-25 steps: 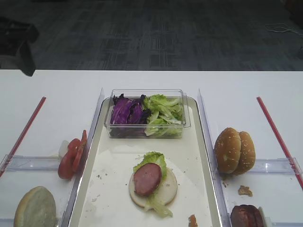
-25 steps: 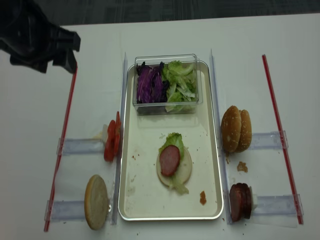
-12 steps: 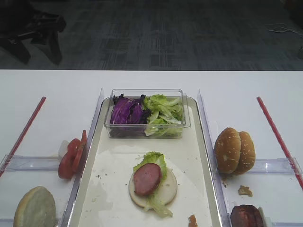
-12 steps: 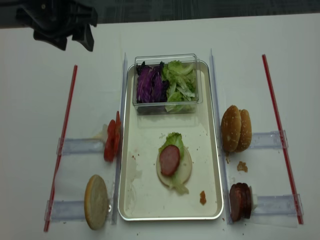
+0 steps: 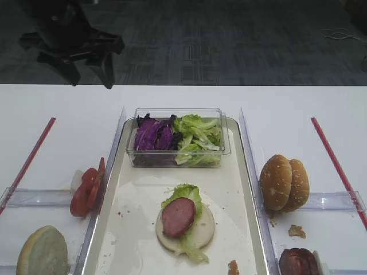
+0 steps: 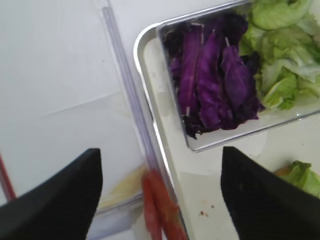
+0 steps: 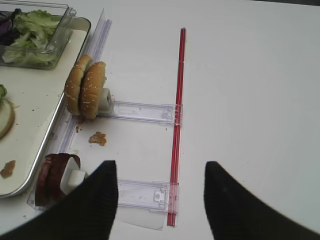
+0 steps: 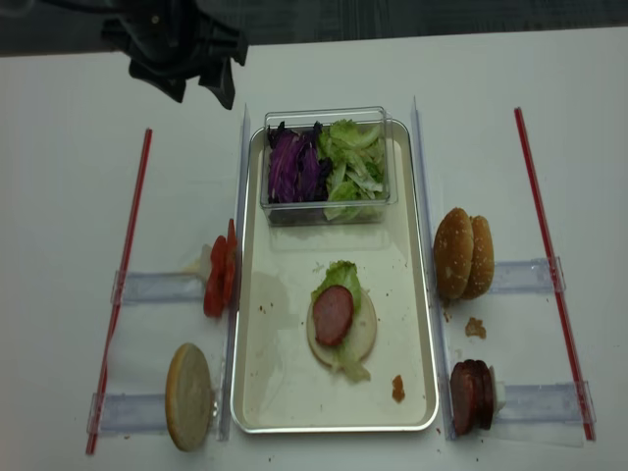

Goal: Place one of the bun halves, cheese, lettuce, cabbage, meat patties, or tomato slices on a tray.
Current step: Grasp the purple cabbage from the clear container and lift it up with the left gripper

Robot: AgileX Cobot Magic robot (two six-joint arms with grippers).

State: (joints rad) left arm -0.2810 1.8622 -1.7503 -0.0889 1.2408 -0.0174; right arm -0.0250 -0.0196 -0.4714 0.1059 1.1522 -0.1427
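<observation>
At the far left of the exterior high view, your left gripper [image 5: 89,77] hangs above the table's [image 5: 298,103] back edge, jaws spread wide with nothing between them. The tray [image 5: 243,172] runs down the middle, and a clear tub [image 5: 178,160] sits across its far end with the cabbage [image 5: 152,136] on the left and the lettuce [image 5: 198,134] on the right. Nearer you on the tray floor lies a bun base topped with a green leaf and a pink sausage slice [image 5: 178,216]. The tomato slices [image 5: 86,189] stand on edge just outside the tray's left rim; two bun halves [image 5: 284,182] stand on edge just outside the right rim.

In the right wrist view, your right gripper [image 7: 160,200] has its jaws wide apart and empty, over bare table beside a red strip [image 7: 177,120]. The meat patties [image 7: 52,177] stand on edge left of it, at the tray's corner. To the right the table is open.

In the left wrist view, the open jaws frame the tray's rounded far-left corner and the tub's cabbage end. A clear rail [image 6: 125,85] runs just outside the rim, with white table beyond it.

In the realsense view, the left gripper hangs beyond the tray's far-left corner, apart from the tub. A pale bun half [image 8: 189,394] stands outside the near-left rim. Red strips border both sides.
</observation>
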